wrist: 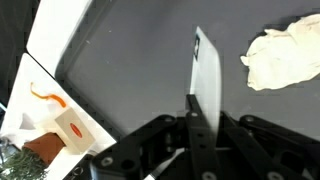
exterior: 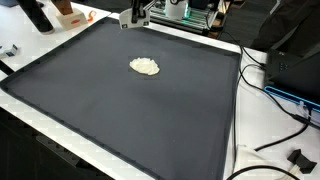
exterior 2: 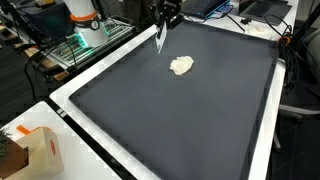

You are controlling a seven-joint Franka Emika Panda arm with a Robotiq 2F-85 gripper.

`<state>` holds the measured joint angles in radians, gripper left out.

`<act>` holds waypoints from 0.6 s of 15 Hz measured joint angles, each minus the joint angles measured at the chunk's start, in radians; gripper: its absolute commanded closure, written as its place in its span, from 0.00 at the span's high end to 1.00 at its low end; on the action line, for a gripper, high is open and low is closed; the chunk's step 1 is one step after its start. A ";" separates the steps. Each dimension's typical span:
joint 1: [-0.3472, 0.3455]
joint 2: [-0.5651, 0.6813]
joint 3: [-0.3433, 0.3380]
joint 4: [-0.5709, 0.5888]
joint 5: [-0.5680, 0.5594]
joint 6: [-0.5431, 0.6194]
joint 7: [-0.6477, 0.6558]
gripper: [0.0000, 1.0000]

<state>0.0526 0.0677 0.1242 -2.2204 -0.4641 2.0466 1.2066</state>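
1. Gripper (exterior 2: 167,16): at the far edge of the mat, jaws clamped on a broad, flat white object (exterior 2: 160,38). In the wrist view the object (wrist: 207,78) stands straight out from between the fingers (wrist: 192,118). In an exterior view it hangs slanted towards the mat. Its tip does not touch the surface.

2. Crumpled white cloth (exterior 2: 181,65): lies loose on the mat, near the held object and apart from it. Bare mat surface lies between them. In the wrist view it sits at the upper right (wrist: 283,55); in an exterior view, towards the far middle of the mat (exterior: 145,66).

3. Dark mat (exterior: 120,115): flat, covers most of the white table (exterior: 250,120).

4. Robot base (exterior 2: 85,20): white with an orange ring, behind the mat edge, beside the gripper.

5. Cardboard box (exterior 2: 40,150): on the table corner, off the mat, well apart from the cloth; also in the wrist view (wrist: 72,128).

6. Cables (exterior: 285,95) and black plug (exterior: 298,158): along the table side, off the mat.
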 measured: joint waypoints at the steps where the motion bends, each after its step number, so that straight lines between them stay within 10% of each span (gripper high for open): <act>1: 0.010 0.022 -0.001 0.021 -0.017 -0.039 0.028 0.01; 9: 0.091 0.185 -0.021 0.157 -0.099 -0.246 0.123 0.01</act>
<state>0.1434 0.2527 0.1036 -2.0638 -0.5633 1.8003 1.3297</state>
